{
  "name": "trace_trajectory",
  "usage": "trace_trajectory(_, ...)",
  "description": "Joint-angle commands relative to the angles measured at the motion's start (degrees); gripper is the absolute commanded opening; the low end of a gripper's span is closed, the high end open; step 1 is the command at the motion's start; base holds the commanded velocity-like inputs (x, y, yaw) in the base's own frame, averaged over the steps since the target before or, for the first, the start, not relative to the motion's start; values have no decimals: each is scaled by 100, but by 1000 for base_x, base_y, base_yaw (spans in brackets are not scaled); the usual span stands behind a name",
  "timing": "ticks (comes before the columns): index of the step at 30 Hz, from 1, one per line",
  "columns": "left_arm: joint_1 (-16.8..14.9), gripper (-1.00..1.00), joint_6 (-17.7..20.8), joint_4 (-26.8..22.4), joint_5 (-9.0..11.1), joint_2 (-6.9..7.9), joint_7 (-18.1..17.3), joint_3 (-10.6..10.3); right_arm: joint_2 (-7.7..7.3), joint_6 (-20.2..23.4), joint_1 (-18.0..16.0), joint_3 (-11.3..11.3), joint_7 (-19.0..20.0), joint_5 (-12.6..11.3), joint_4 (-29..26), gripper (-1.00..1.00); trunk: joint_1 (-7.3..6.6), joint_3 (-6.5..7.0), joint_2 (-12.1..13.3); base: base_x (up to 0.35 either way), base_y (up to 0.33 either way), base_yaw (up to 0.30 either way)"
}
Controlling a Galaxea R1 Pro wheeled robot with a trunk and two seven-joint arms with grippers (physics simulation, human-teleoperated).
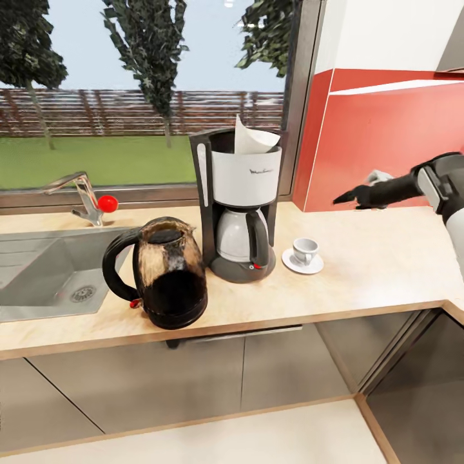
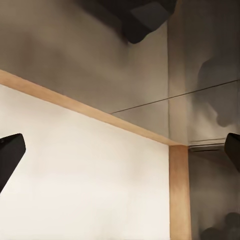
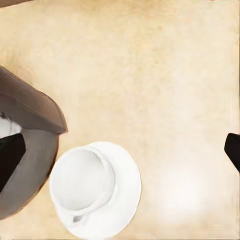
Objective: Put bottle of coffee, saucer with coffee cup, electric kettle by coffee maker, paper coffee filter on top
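The coffee maker (image 1: 240, 193) stands on the kitchen countertop (image 1: 374, 264), and the paper coffee filter (image 1: 253, 138) sticks up out of its top. To its left is the electric kettle (image 1: 166, 276). On its right the coffee cup (image 1: 305, 248) sits on the saucer (image 1: 291, 260). My right gripper (image 1: 345, 195) hovers open above the counter, right of the cup. Its wrist view looks down on the coffee cup (image 3: 82, 179), the saucer (image 3: 125, 197) and the coffee maker's base (image 3: 35, 150). My left gripper (image 2: 120, 155) is open over floor and cabinet fronts. The bottle of coffee is out of view.
A steel sink (image 1: 38, 274) with a faucet (image 1: 80, 193) is set into the counter left of the kettle. A red wall panel (image 1: 386, 142) rises behind my right arm. The counter turns a corner at the right over dark grey cabinets (image 1: 193, 380).
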Motion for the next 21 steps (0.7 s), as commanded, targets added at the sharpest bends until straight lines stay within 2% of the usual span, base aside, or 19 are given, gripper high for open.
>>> trace_trajectory(1,-5,100,-38,8,35,3,-11,-31,-113,-113,-3,14,273,58,-112,100,0,-6,-2,0,0,0)
trace_trajectory(2,-5,100,-39,9,36,3,-11,-30,-268,-568,52,12,669,61,-241,100,0,-6,-2,0,0,0)
trace_trajectory(6,-5,100,-35,10,35,3,-7,-29,-362,-857,301,5,875,62,-591,100,0,-6,-2,0,0,0)
trace_trajectory(9,-5,100,-34,10,34,3,1,-32,-436,-890,744,-11,936,59,-1442,100,0,-6,-2,0,0,0)
trace_trajectory(10,-5,100,-33,9,36,3,3,-31,-458,-824,1001,-18,949,56,-1993,100,0,-6,-2,0,0,0)
trace_trajectory(13,-5,100,-33,9,36,3,2,-30,-477,-484,1315,-24,960,49,-2656,100,0,-6,-2,-5,0,0)
trace_trajectory(14,-5,100,-33,8,35,3,-3,-30,-485,-249,1462,-26,964,41,-2950,100,0,-6,-2,-48,6,0)
trace_trajectory(21,-5,100,-38,12,35,3,-10,-37,-512,83,1716,-45,980,28,-3597,100,0,-6,-2,-219,57,0)
